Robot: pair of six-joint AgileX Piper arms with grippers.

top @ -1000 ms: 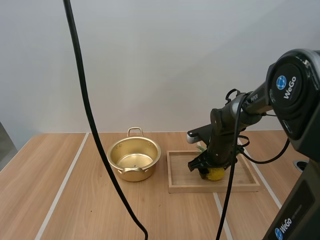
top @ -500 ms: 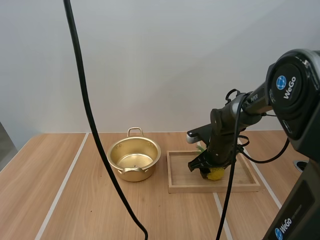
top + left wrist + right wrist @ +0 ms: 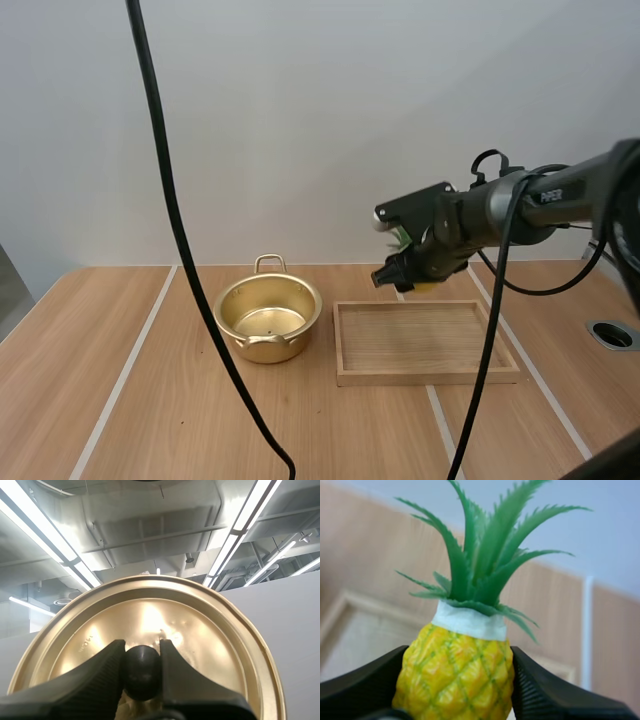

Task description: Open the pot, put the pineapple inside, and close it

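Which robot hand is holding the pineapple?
The right gripper: it pinches the yellow pineapple in the air near the tray. The left gripper holds the lid by its black knob instead.

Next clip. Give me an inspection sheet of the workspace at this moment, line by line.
surface: light wooden table with white stripes; round dark hole near its right edge.
job's things: golden metal pot stands open on the table, left of the rectangular wooden tray; golden lid is held by its black knob; yellow plastic pineapple with green leaves is held in the air.
clutter: nothing seen.
hands: left hand is shut on the lid's knob; right hand is shut on the pineapple's body, in the air over the tray's far side.
surroundings: plain pale wall behind the table.
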